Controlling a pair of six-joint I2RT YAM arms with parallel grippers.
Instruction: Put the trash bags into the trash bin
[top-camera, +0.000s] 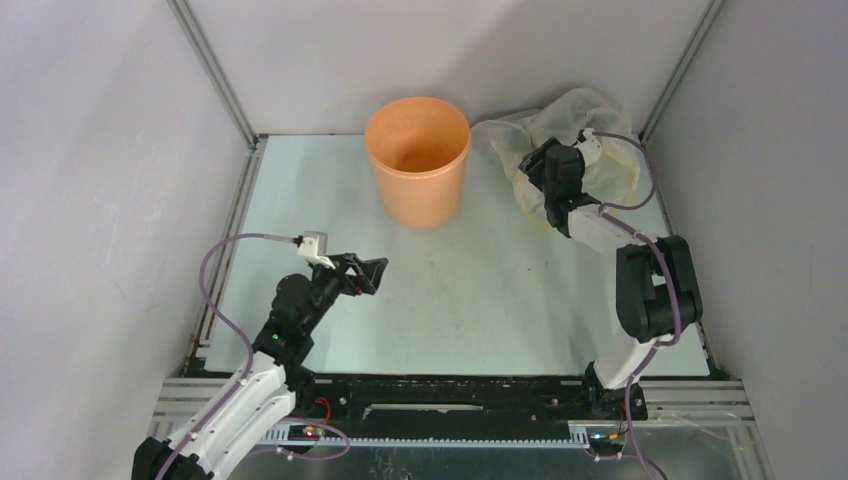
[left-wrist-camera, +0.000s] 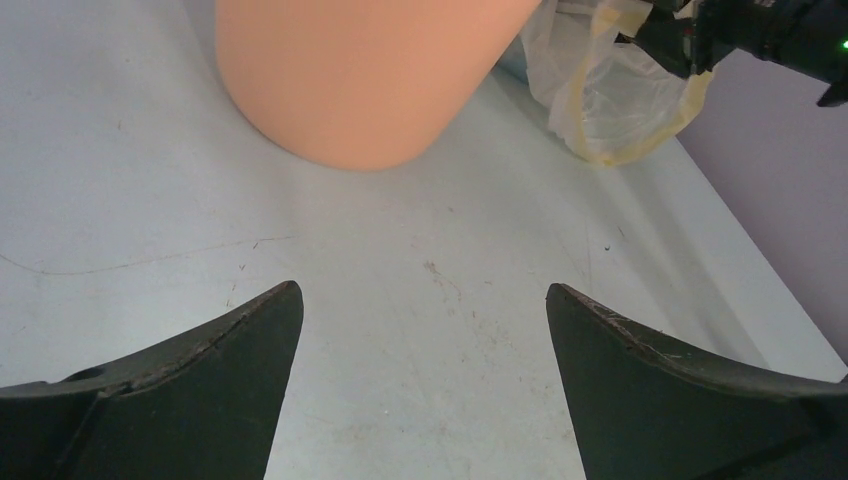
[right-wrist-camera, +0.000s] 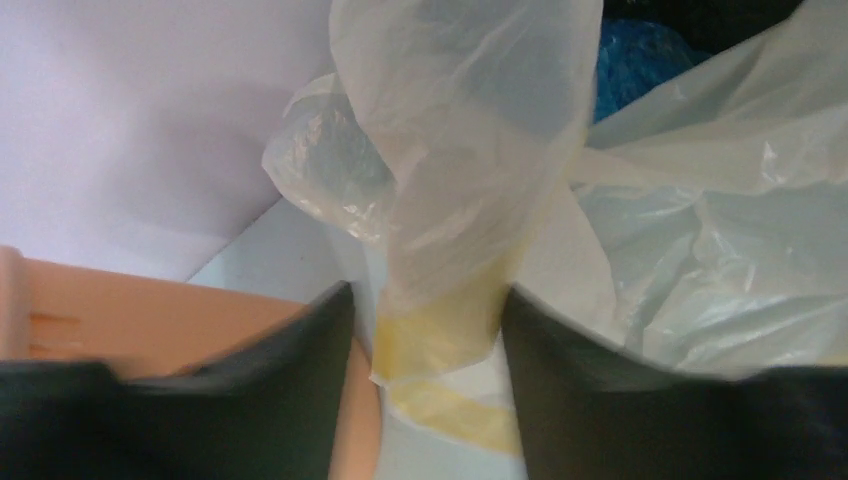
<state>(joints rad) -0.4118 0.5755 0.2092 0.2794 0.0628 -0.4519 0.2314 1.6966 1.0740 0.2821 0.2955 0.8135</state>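
Notes empty bin (top-camera: 420, 200), left pincer (left-wrist-camera: 422, 290) released over bench (top-camera: 480, 290); cannot tell if right pincer (right-wrist-camera: 425, 295), astride yellowish bag (right-wrist-camera: 470, 150), is clenched; judges bagging unstarted.

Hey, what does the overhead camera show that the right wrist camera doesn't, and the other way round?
Only the overhead view shows inside the orange bin, where nothing lies, and the left gripper, open above the table. Only the right wrist view shows the right gripper closing around a fold of the yellowish plastic bag, with something blue behind the plastic. Both show the bin and the bag.
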